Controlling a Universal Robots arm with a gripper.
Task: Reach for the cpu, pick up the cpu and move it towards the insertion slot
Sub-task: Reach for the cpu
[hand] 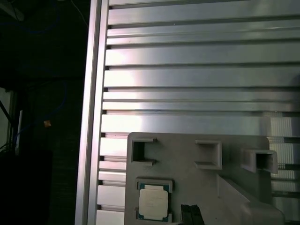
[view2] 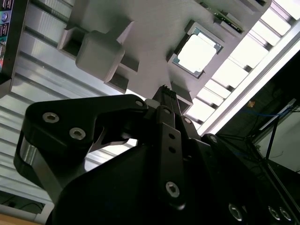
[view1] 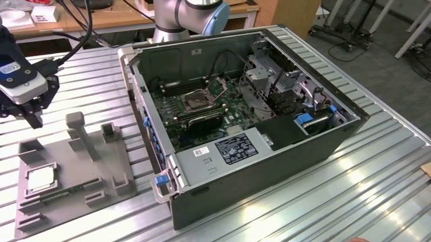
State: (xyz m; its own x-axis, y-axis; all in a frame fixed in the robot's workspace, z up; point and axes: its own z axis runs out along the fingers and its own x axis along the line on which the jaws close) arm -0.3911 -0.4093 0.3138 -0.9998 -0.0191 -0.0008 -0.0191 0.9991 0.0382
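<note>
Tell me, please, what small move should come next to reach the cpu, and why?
Probably shift the gripper across until it hangs over the cpu: in the first wrist view the cpu lies in a recess of the grey holder, beside the gripper, not under it.

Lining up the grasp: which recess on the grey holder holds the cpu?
The square recess framing the pale silver cpu; the three open-sided recesses near it are empty.
</note>
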